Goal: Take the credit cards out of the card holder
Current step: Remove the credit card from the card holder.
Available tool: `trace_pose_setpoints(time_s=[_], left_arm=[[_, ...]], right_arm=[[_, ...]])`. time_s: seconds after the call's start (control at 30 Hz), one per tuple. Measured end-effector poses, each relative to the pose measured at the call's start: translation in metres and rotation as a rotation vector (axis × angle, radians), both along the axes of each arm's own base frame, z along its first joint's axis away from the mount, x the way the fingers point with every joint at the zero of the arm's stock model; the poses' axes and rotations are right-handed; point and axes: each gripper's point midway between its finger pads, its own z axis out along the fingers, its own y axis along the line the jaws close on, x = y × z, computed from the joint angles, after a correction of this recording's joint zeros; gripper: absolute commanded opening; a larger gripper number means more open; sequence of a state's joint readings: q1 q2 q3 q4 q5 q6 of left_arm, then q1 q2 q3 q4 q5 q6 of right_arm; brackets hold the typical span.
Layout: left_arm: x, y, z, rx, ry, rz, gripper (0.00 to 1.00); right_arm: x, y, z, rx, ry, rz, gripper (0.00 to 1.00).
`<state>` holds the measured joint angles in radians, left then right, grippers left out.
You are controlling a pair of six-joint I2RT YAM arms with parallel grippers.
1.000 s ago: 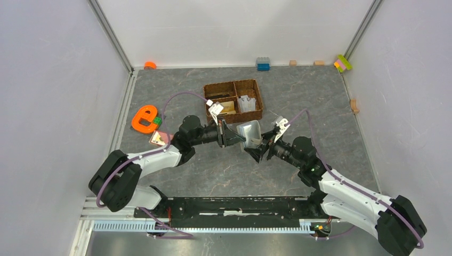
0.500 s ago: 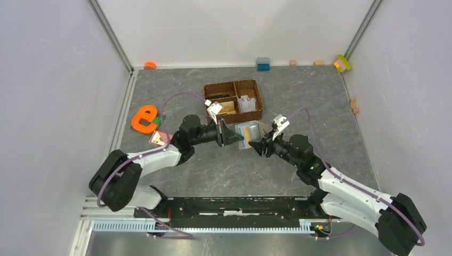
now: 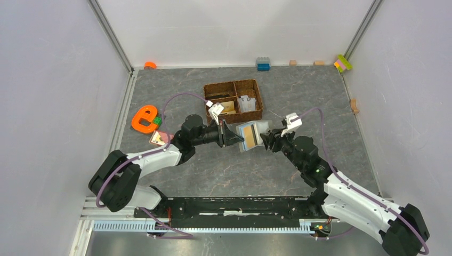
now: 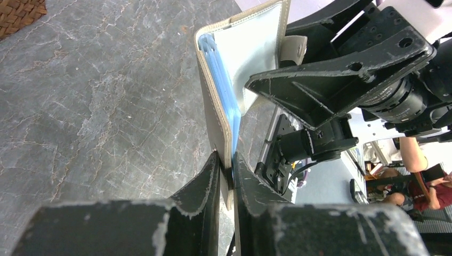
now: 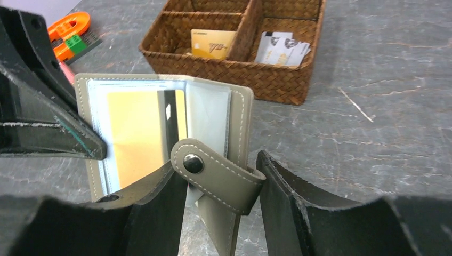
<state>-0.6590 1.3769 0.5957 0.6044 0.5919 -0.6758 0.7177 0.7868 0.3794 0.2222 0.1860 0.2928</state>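
Observation:
The grey-olive card holder is held open and upright above the table between both arms. My left gripper is shut on its left cover edge, seen edge-on with blue sleeves in the left wrist view. In the right wrist view the holder faces me, with an orange-tan credit card in a clear sleeve; the card also shows from above. My right gripper is open, and the holder's snap tab lies across the gap between its fingers. It stands just right of the holder.
A brown woven divided basket stands just behind the holder and holds a gold card and white cards. An orange e-shaped toy and a small pink-tan piece lie at the left. Small blocks line the back wall.
The right gripper has drawn back to the right. The holder has swung open toward the camera, and its orange card now shows. The left gripper has kept its grip.

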Motion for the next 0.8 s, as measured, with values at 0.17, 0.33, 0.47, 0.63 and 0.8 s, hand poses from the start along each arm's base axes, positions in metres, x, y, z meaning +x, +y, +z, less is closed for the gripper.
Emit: trace_pose_setpoints(time_s=[0.17, 0.33, 0.47, 0.63, 0.8], left_arm=[[0.001, 0.001, -0.003, 0.011, 0.010, 0.009, 0.04], [0.001, 0.002, -0.008, 0.029, 0.031, 0.014, 0.06], [0.002, 0.002, -0.008, 0.041, 0.039, 0.019, 0.06], [0.010, 0.001, -0.010, 0.067, 0.041, 0.040, 0.06], [0.015, 0.001, -0.021, 0.106, 0.076, 0.061, 0.06]], right_arm=[[0.005, -0.012, -0.001, -0.017, -0.001, -0.071, 0.55], [0.008, -0.019, -0.021, -0.083, 0.054, -0.110, 0.95], [0.008, -0.025, -0.026, -0.113, 0.073, -0.136, 0.95], [0.008, -0.027, -0.019, -0.108, 0.051, -0.138, 0.88], [0.004, -0.023, 0.002, -0.067, -0.007, -0.099, 0.84]])
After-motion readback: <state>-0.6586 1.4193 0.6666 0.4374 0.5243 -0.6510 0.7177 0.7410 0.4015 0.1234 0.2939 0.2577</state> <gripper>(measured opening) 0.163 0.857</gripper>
